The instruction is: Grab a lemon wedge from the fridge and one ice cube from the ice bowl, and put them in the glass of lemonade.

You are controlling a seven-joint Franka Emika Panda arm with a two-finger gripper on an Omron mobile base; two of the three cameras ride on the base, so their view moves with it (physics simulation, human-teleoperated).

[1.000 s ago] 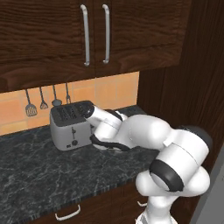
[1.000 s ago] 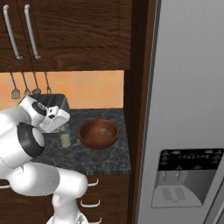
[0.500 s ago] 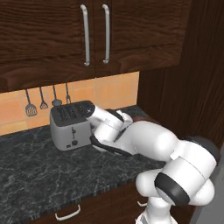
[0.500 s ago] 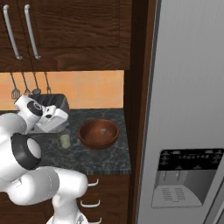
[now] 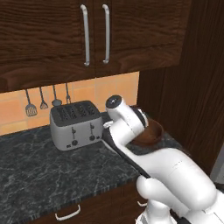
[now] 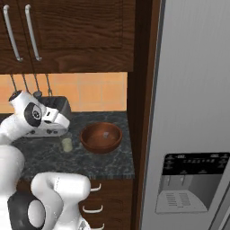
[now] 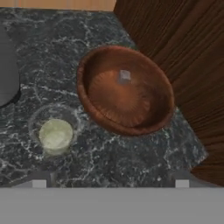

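My gripper (image 7: 110, 183) is open, its two fingertips (image 7: 39, 184) spread wide at the bottom of the hand view with nothing between them. It hovers over the dark counter. Just ahead and to the left stands the glass of lemonade (image 7: 55, 134) (image 6: 66, 144), holding pale yellow-green liquid. The reddish-brown ice bowl (image 7: 144, 118) (image 6: 96, 146) sits to the right of the glass, with one ice cube (image 7: 124, 76) (image 6: 105, 134) in it. In the left base view my arm covers most of the ice bowl (image 5: 153, 131). The fridge (image 6: 193, 90) stands shut at the right. The lemon wedge is out of view.
A silver toaster (image 5: 74, 124) (image 6: 56, 105) stands at the back of the counter, left of the glass. Utensils (image 5: 41, 100) hang on the orange wall. Dark wooden cabinets (image 5: 94, 35) hang overhead, and a wood side panel (image 7: 183, 52) stands right of the bowl.
My arm's elbow has swung down and out toward the cameras, while the hand has stayed above the glass. Glass, bowl and toaster have not moved.
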